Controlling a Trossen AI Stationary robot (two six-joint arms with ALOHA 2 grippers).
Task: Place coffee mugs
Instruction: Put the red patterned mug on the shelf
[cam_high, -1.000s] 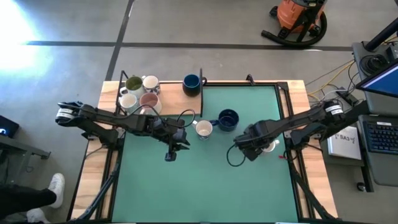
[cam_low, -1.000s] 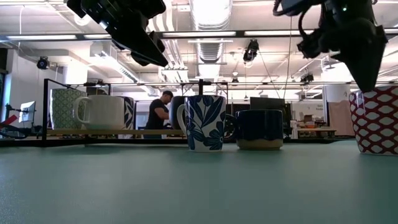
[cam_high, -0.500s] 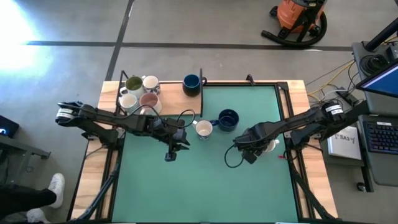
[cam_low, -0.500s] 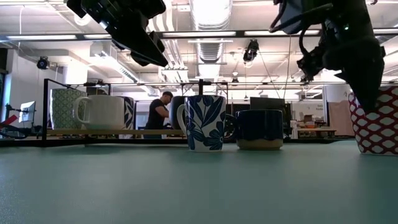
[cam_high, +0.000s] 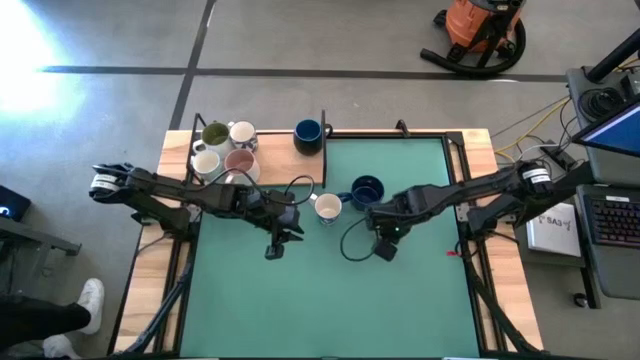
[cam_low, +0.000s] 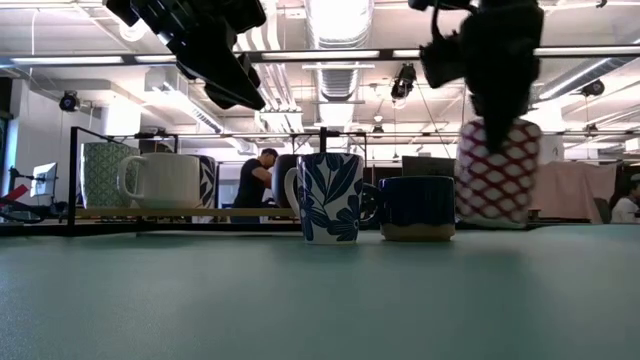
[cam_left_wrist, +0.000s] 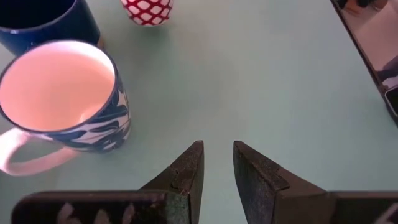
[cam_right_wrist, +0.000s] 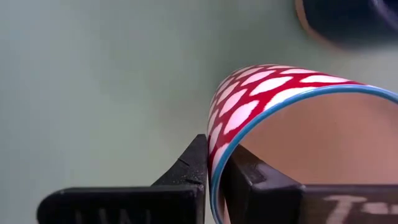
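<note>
From above, the right gripper (cam_high: 385, 228) sits over the green mat (cam_high: 420, 290) just near of the dark blue mug (cam_high: 367, 191), but the arm covers what it carries. The low view fills that in: a red-and-white lattice mug (cam_low: 497, 172) hangs under the dark gripper, its base clear of the mat. The right wrist view shows the grip itself, two fingers (cam_right_wrist: 193, 167) pinched on the mug's blue-edged rim, one outside the wall and one inside.

The left gripper (cam_high: 283, 231) is over the mat just left of the blue-leaf mug (cam_high: 327, 208). Its wrist view shows the two fingers (cam_left_wrist: 186, 175) a narrow gap apart with nothing between them, the blue-leaf mug's white inside, and the lattice mug farther off; in the low view the gripper is only a dark shape at the top left.

At the far left corner a black wire rack (cam_high: 197, 130) holds four mugs at its left end: an olive-green one (cam_high: 214, 134), a white one (cam_high: 241, 133), a cream one (cam_high: 206, 161) and a pinkish one (cam_high: 239, 162). Another navy mug (cam_high: 308, 133) stands at the rack's right end. The low view shows their patterned sides, though they overlap there and cannot all be told apart. A person (cam_low: 255, 181) shows small in the room behind
</note>
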